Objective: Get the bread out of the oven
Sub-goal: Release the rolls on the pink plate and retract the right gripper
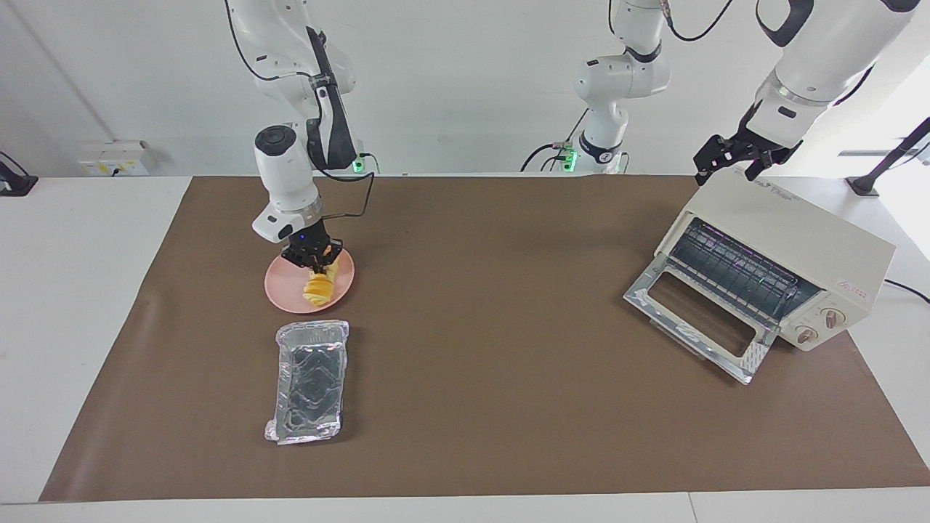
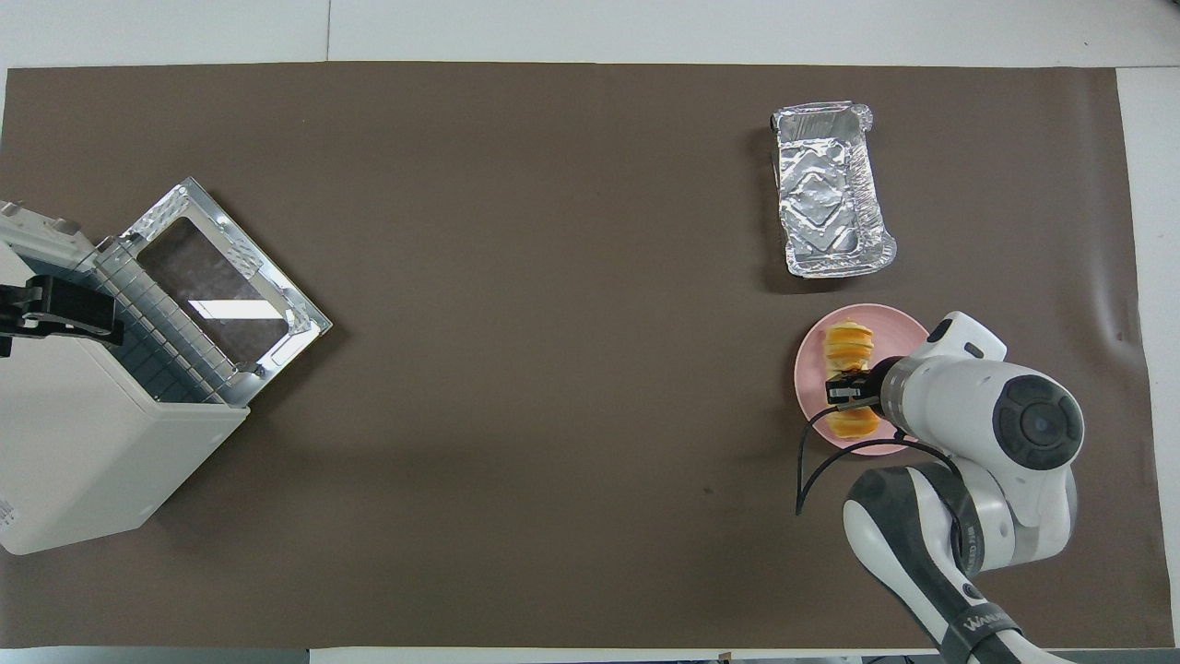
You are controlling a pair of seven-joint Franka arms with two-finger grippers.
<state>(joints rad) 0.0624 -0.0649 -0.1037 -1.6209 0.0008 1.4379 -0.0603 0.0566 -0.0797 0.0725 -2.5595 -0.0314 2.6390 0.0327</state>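
Observation:
The bread (image 1: 320, 287) lies on the pink plate (image 1: 280, 287) toward the right arm's end of the table. My right gripper (image 1: 314, 256) is down on the bread, its fingers closed across the loaf's middle. In the overhead view the gripper (image 2: 853, 387) covers the middle of the bread (image 2: 848, 343), and both ends show over the plate (image 2: 809, 392). The cream-white oven (image 1: 799, 247) stands toward the left arm's end, its glass door (image 1: 697, 319) dropped open and its wire rack bare. My left gripper (image 1: 730, 163) hangs open just over the oven's top (image 2: 83, 443).
An empty crinkled foil tray (image 1: 309, 381) lies just farther from the robots than the plate; it also shows in the overhead view (image 2: 830, 203). A brown mat (image 1: 494, 363) covers the table. The oven's open door (image 2: 221, 286) juts out toward the table's middle.

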